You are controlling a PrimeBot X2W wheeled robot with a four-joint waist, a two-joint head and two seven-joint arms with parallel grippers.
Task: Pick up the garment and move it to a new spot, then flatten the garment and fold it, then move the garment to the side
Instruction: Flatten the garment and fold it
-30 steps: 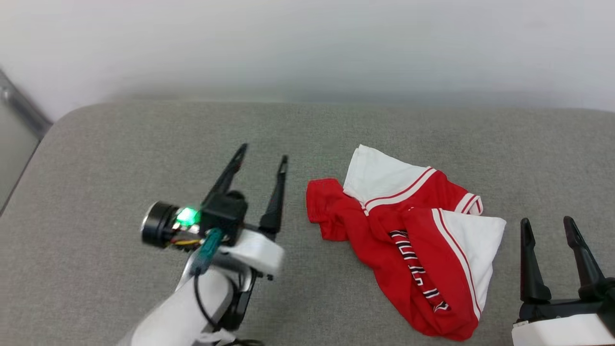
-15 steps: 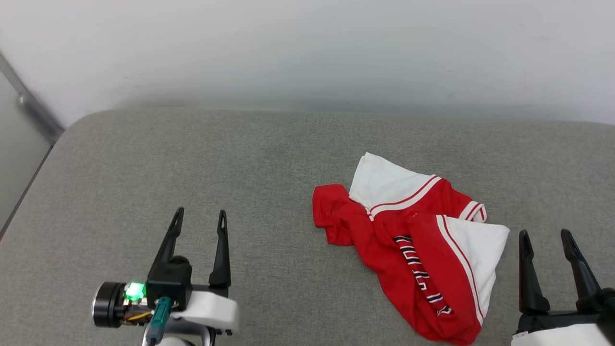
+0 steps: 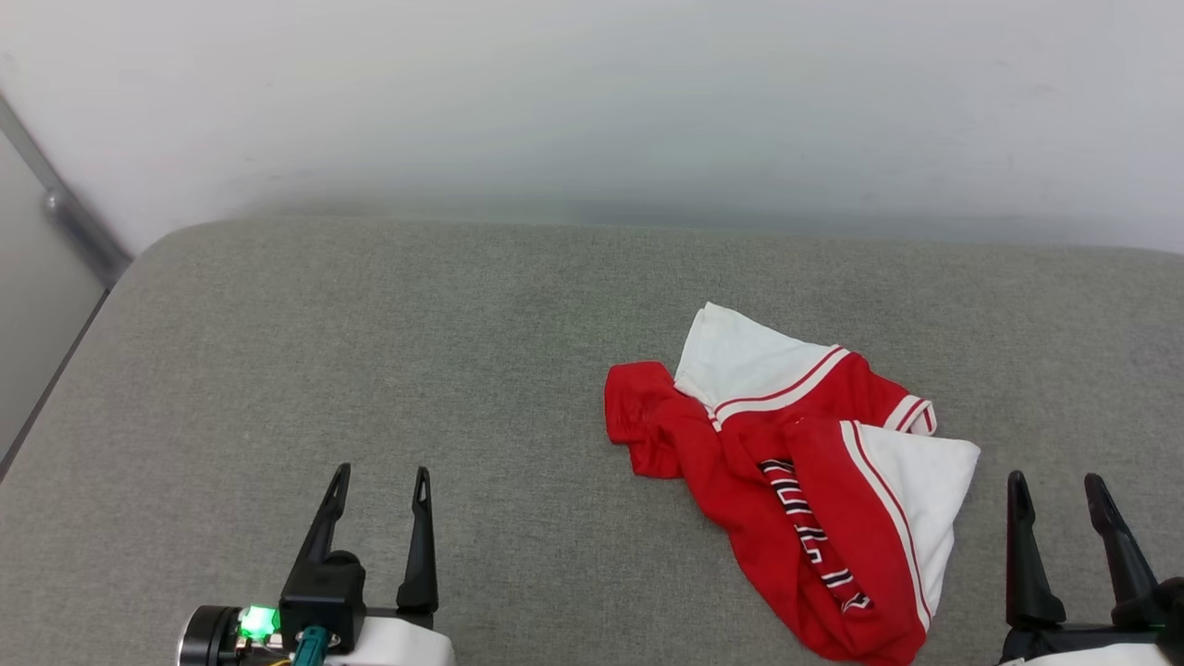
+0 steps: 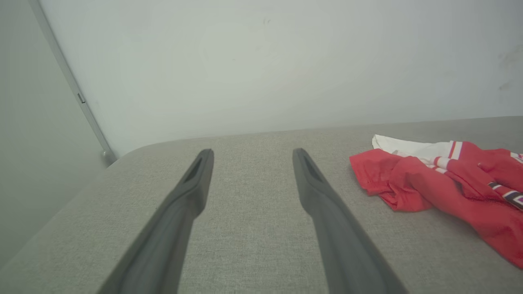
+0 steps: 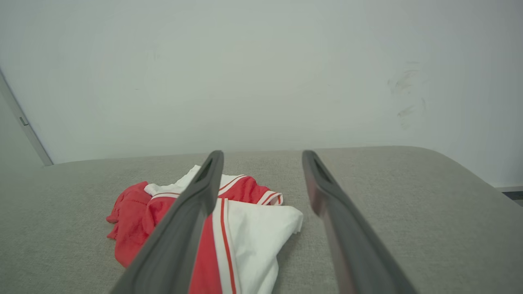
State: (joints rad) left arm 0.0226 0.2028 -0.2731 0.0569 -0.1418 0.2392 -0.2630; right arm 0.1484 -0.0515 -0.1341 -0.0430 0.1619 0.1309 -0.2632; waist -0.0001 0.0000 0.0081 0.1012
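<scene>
The garment (image 3: 795, 490) lies in a crumpled heap on the grey fabric-covered desk (image 3: 370, 324), right of the middle in the head view and nearer the robot's right arm. It is a red shirt with white sleeves edged in red and white stripes. One white sleeve points toward the wall (image 3: 592, 92), the other lies folded over the heap's right side, and a strip of black, white-outlined lettering shows in a crease between red folds. Nothing holds it.

The left gripper (image 3: 382, 476) is held well above the desk at the near left, well apart from the shirt, with its jaws spread wide and nothing between them. A green light (image 3: 257, 620) glows on its wrist. In its own wrist view the left gripper (image 4: 252, 153) frames bare grey fabric, with the shirt (image 4: 429, 183) off to the right.

The right gripper (image 3: 1055, 481) sits at the near right, just beside the shirt's white sleeve without touching it, jaws also wide apart and empty. From the right wrist, the right gripper (image 5: 262, 155) points toward the wall, and the shirt (image 5: 245, 228) lies partly behind its left finger.
</scene>
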